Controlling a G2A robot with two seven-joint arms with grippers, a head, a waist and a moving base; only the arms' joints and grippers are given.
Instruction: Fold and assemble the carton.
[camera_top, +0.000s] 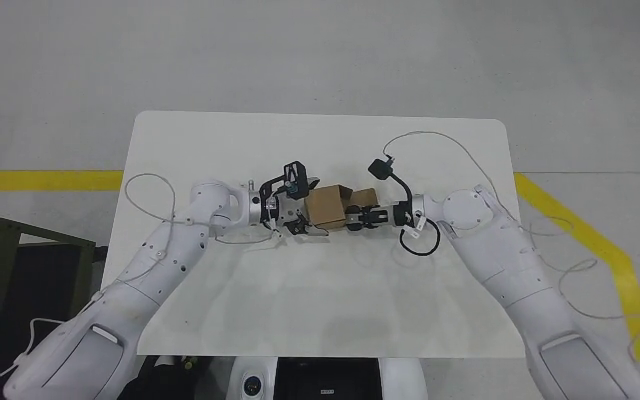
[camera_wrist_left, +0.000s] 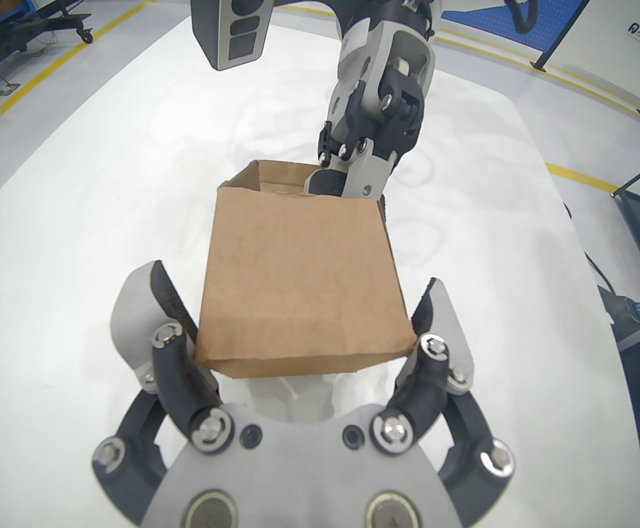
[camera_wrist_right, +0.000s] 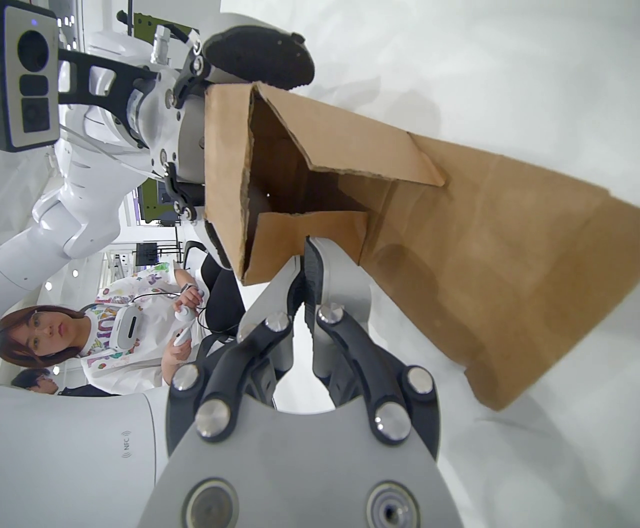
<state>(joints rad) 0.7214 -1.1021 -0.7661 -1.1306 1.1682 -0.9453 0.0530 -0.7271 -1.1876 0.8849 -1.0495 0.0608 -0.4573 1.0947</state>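
A: Where's the carton (camera_top: 327, 205)?
B: Middle of the worktop (camera_top: 400, 140), between both claws. The left claw (camera_wrist_left: 297, 277) is open around one end.
A: The open end?
B: Blocked. The right claw (camera_wrist_right: 306, 250) is clenched against a flap (camera_wrist_right: 280, 240) there. A yellow floor line (camera_top: 60, 180) runs beyond.

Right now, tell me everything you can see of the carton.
The carton is plain brown cardboard, partly erected, on its side over the middle of the table. One end is open, its long flap sticking outward, edges ragged. The left end effector is open around the opposite end; the right end effector presses against a flap at the open end.
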